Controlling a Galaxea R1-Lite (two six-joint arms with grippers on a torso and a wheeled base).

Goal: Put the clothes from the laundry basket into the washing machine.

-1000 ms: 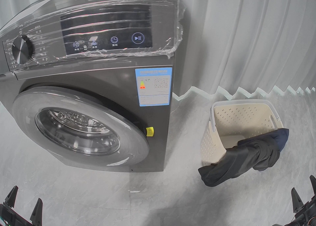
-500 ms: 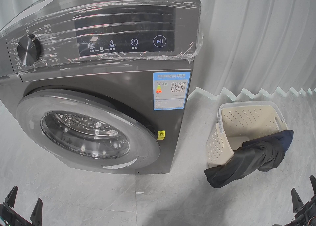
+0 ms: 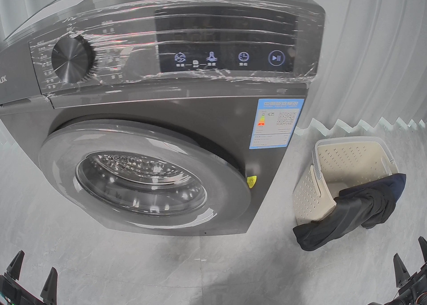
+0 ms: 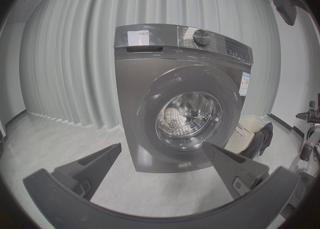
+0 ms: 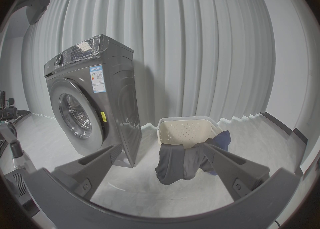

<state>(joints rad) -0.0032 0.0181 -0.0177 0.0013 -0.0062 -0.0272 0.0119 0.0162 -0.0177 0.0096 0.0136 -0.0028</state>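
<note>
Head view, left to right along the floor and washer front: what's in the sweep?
left gripper → door → label → basket → right gripper

The washing machine [image 3: 178, 110] bears a play-pause symbol [image 3: 276, 57], blue label [image 3: 276, 123], yellow sticker [image 3: 251, 181].

A: Item, washing machine [image 3: 200, 112]?
B: Satin grey metal is being shown; the panel is being covered by crinkled, glossy clear film [image 3: 200, 30].
A: Laundry basket [image 3: 307, 194]?
B: Matt, perforated cream plastic is being shown.
A: Clothes [image 3: 351, 217]?
B: Dark, soft, matt cloth is being shown.
</note>
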